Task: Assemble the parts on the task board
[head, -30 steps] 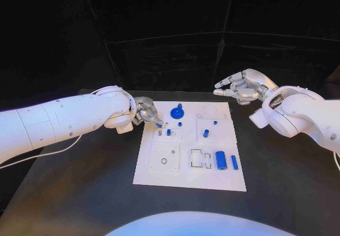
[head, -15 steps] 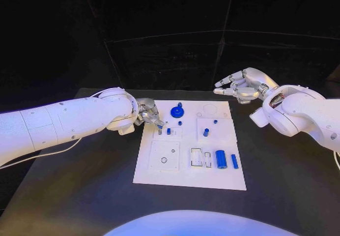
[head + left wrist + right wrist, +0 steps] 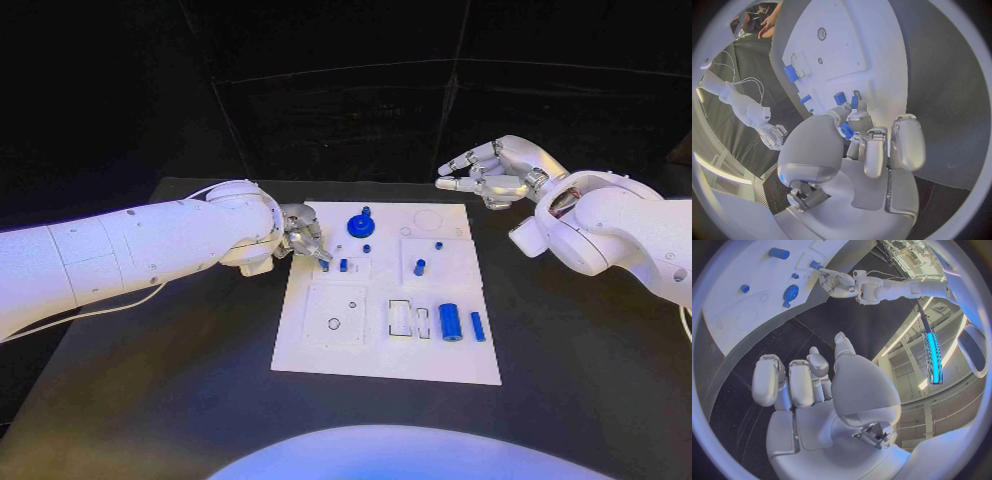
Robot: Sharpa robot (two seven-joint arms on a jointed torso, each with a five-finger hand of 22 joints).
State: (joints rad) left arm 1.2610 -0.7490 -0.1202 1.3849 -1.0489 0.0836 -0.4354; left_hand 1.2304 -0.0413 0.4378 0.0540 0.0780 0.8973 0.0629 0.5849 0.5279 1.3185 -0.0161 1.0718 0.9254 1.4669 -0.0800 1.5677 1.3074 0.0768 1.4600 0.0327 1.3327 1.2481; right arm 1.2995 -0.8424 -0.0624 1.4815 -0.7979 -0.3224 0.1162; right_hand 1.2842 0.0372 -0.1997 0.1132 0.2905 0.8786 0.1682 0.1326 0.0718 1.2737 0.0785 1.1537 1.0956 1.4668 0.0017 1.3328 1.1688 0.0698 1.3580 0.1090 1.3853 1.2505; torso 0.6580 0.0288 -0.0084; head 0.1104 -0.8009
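Black table (image 3: 173,400) carries the task board (image 3: 361,360); left hand (image 3: 303,238) pinches a small blue part (image 3: 846,131) over its upper-left slots—lower it vertically, aligned; right hand (image 3: 490,175) hovers empty, fingers loosely apart.

i can't read any text, label, brand, number or sign from here. the board (image 3: 346,345) carries only outlines and holes, no lettering i can make out, and the blue parts (image 3: 451,323) are unmarked.
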